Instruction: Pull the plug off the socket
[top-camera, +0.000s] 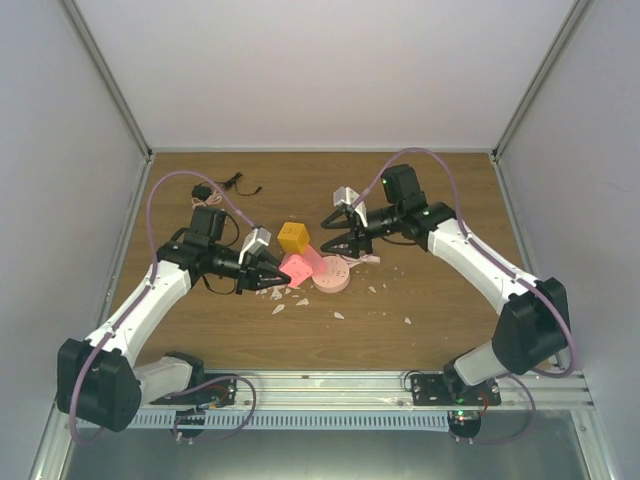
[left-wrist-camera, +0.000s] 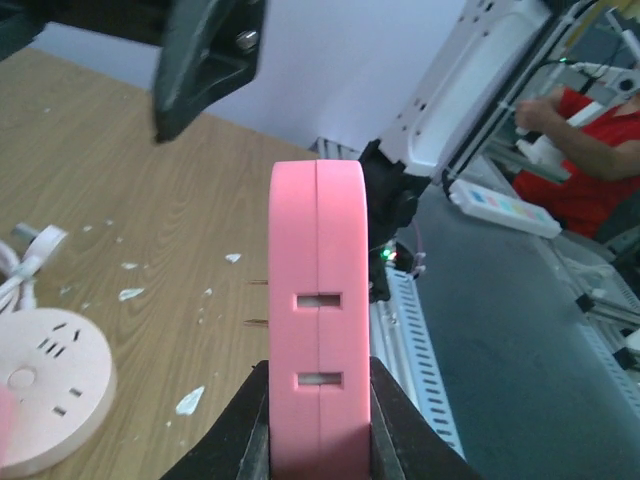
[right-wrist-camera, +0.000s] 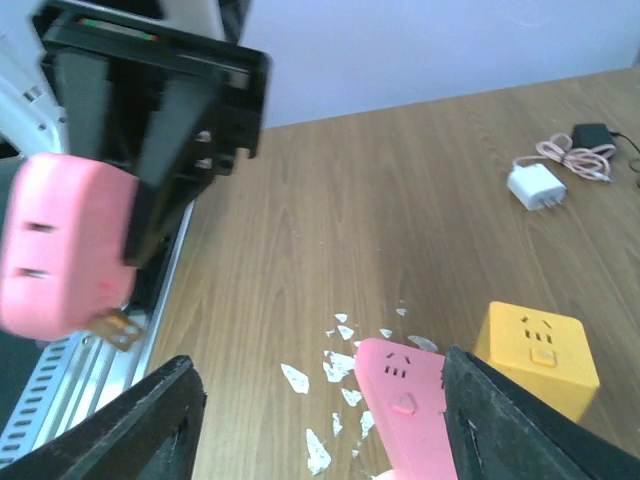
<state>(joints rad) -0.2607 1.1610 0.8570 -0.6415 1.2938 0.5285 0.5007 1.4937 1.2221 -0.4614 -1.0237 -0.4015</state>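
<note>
The left gripper (left-wrist-camera: 320, 432) is clamped on the plug (left-wrist-camera: 318, 300), a small pink rounded-square plastic block. It pinches the two flat faces, so the narrow edge with its two slots faces the left wrist camera. The plug hangs clear of the wooden bench (top-camera: 430, 200), and its brass prongs (right-wrist-camera: 115, 327) stick out bare, touching nothing.

The socket (right-wrist-camera: 400, 385), a flat pink plastic triangle with rounded corners, lies on the bench apart from the plug, its face with the pin holes turned up. The right gripper (right-wrist-camera: 315, 375) has its jaws wide apart and holds nothing. In the right wrist view the socket shows between its two black fingers (right-wrist-camera: 160, 425), but neither finger touches it.

A yellow plastic cube (right-wrist-camera: 535, 355) sits just beside the socket. A pale pink round plastic outlet disc (left-wrist-camera: 40, 385) lies flat nearby, with white flakes (right-wrist-camera: 300, 378) scattered around. Toward the far edge rest a white charger with a coiled cable (right-wrist-camera: 535, 185) and a small black adapter (right-wrist-camera: 597, 133).
</note>
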